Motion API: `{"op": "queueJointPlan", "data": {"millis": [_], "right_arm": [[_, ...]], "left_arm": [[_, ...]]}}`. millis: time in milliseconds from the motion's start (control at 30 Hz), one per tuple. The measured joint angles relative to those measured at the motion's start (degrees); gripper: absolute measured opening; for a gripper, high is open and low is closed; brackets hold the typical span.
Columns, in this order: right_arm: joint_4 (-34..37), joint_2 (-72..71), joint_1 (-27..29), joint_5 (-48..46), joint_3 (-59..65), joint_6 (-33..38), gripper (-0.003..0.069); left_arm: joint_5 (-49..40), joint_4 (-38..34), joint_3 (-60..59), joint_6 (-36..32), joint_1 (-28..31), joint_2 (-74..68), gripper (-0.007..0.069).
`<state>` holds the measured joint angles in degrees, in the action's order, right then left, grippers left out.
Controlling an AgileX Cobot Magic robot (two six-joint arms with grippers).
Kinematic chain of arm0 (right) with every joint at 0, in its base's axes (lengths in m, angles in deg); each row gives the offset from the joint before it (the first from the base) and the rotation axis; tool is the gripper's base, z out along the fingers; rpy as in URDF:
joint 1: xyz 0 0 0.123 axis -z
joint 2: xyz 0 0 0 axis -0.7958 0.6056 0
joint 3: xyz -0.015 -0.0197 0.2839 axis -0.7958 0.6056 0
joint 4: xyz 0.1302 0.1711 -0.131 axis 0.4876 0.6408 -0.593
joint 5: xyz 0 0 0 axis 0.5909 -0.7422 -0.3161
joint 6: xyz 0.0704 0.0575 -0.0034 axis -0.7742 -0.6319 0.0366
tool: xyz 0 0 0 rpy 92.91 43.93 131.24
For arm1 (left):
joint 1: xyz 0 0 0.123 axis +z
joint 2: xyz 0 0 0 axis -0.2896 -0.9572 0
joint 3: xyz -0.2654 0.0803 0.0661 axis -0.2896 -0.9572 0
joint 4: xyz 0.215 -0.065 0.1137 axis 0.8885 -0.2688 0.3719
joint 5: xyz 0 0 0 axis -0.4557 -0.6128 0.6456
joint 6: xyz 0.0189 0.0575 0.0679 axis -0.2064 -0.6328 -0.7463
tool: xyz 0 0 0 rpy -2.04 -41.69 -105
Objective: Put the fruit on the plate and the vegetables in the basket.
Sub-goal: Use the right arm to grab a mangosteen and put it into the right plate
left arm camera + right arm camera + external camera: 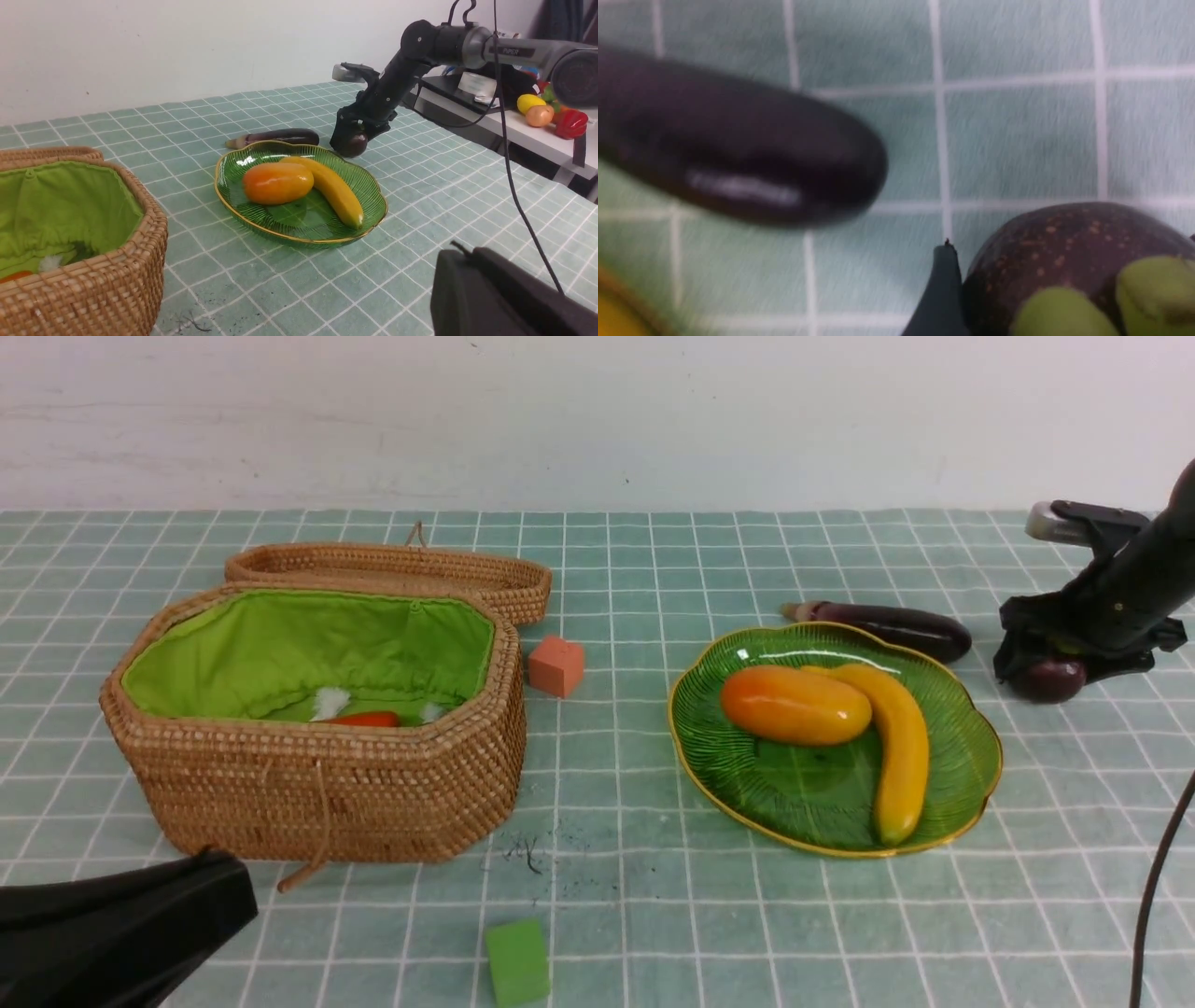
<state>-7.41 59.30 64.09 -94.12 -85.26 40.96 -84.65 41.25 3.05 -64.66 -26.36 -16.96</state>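
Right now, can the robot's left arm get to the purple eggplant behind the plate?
Probably not easily. The left arm is raised near the basket, far from the eggplant, with the loaded plate in between. The right arm is much closer.

Basket left; plate right, mango and banana on it; eggplant behind plate; mangosteen right of eggplant

place: lab | signs: checked tablecloth; bare wall; side bench; toy produce
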Motion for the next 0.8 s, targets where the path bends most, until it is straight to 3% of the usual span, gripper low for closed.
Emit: {"op": "queueJointPlan", "data": {"millis": [233,333,533,800], "right_arm": [[7.05,-10.14,-2.02,-11.80,-0.25,0.48,0.0582],[8.07,-12.25,-4.34,-12.14,0.84,0.81,0.0582],[8.35,-15.98,-16.31,-12.57,15.06,1.22,0.0582],[5.18,-16.05,-21.84,-9.55,22.36,-0.27,0.0582]], "left_arm": [[0.03,0.44,0.00,0.00,0.00,0.00,0.0005],[0.06,0.54,0.00,0.00,0.00,0.00,0.0006],[0.10,1.31,0.00,0.00,0.00,0.00,0.0014],[0.00,2.05,0.00,0.00,0.00,0.00,0.0018]]}}
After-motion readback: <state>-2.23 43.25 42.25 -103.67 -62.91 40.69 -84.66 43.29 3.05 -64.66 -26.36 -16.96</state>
